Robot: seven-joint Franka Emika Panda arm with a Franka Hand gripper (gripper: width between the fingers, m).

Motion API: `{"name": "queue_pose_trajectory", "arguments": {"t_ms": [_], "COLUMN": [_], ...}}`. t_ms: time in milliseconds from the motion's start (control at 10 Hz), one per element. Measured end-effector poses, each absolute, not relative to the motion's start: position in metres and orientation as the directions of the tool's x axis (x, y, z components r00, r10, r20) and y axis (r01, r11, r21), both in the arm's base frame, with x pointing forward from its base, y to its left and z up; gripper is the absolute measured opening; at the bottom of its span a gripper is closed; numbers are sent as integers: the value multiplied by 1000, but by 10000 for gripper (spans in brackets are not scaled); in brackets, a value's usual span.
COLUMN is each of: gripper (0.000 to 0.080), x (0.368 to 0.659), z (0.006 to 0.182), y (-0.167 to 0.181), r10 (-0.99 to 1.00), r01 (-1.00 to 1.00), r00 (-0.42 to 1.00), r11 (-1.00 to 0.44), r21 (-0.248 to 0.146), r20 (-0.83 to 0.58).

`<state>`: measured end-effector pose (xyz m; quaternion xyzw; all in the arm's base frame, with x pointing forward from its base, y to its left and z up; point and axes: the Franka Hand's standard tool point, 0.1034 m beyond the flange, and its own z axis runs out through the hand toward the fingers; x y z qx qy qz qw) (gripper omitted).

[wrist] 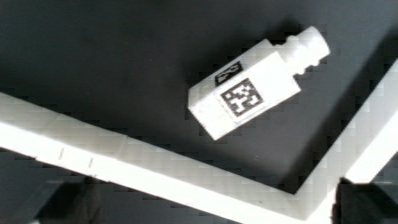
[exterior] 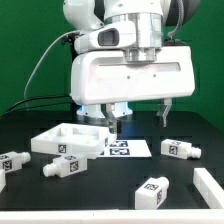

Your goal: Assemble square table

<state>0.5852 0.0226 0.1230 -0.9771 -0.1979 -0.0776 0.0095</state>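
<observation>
The white square slab (exterior: 68,140) lies on the black table at the exterior view's left of centre. Several white tagged legs lie loose around it: two at the left (exterior: 12,161) (exterior: 62,166), one at the right (exterior: 181,150) and one in front (exterior: 152,190). My gripper (exterior: 110,120) hangs well in front of the slab, above the table. In the wrist view its dark fingertips (wrist: 68,206) stand wide apart with nothing between them. Below them runs a white angled rim (wrist: 160,168), and a tagged leg (wrist: 254,86) lies on the black table beyond it.
The marker board (exterior: 127,148) lies flat just to the exterior view's right of the slab. A white block (exterior: 211,186) sits at the table's front right edge. The arm's large white body fills the upper middle of the exterior view.
</observation>
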Motion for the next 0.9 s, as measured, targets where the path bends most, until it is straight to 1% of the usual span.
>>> {"name": "queue_pose_trajectory", "arguments": {"t_ms": [300,500,600,700,900], "gripper": [650,650,650,650,650], "x": [586,611,620,622,622], "z": [121,111,104,99,99], "y": [23,30,31,24,26], "r10": [374,202,93,77,81], "r01": [377,209,103,88,93], "r00": [915,965,983,988,987], "r11": [-926,-978,-993,-993,-992], "r21": [9,-26,-56,-84,-82], "r20": [154,164,158,132,135]}}
